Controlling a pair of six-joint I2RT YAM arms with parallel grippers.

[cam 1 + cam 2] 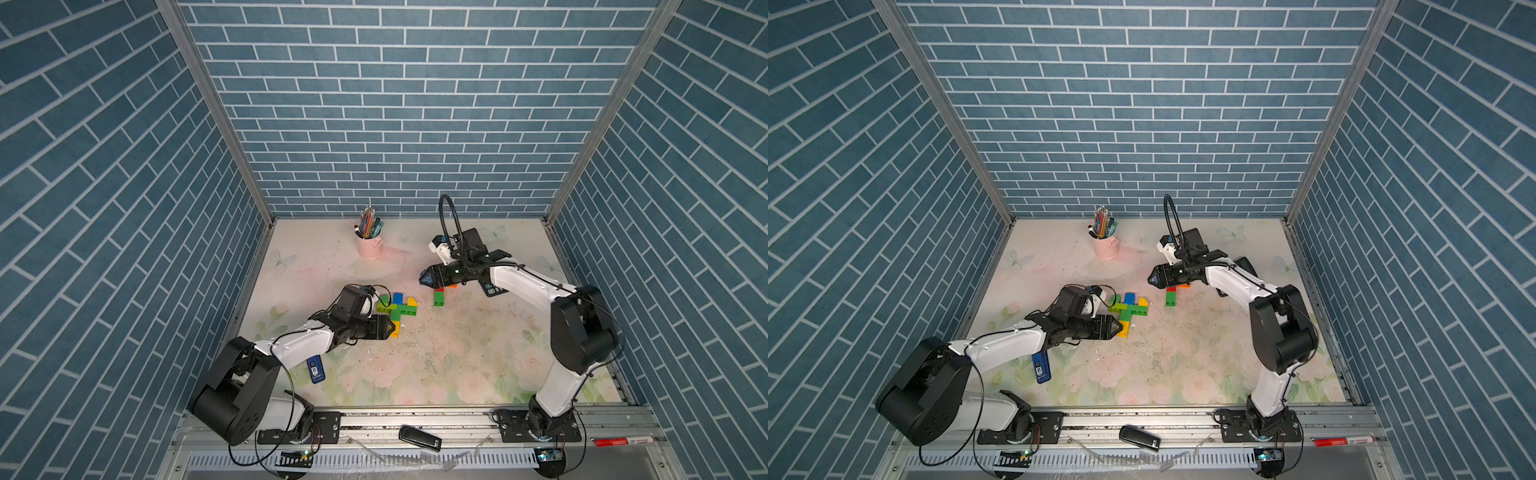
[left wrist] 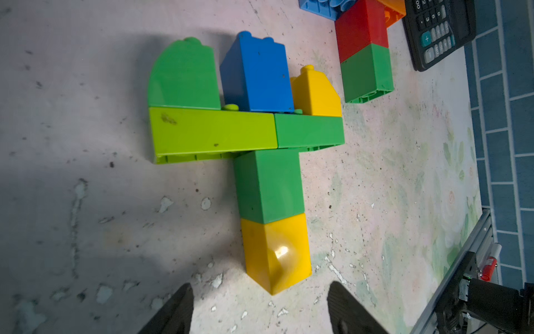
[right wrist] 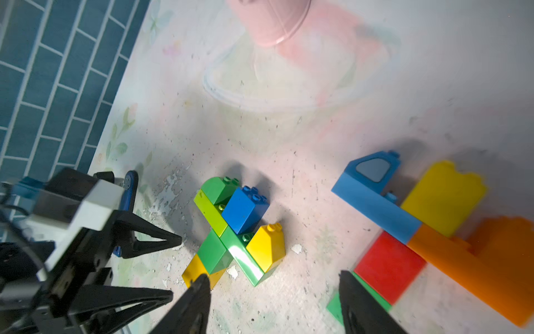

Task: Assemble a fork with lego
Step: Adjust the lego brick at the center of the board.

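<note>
Now centre the gaping, empty left tool (image 2: 260, 292) on the yellow end (image 2: 276, 254) of the fork (image 2: 268, 185) before closing; mind the right tool (image 3: 274, 276), likewise gaping and empty, by the red-green stack (image 2: 365, 69).

The left arm (image 1: 291, 345) and right arm (image 1: 523, 282) share glossy white link shells, bulky black joint housings, thin black cables and screwed black base plates (image 1: 328, 428), and the left gripper (image 2: 260, 286) has black tapered fingers (image 2: 173, 312).

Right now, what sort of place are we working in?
Probably a staged robot test booth: blue brick-print wall panels enclose a floral-print tabletop, an aluminium mounting rail runs along its front, and a pink pencil cup stands near the back.
</note>
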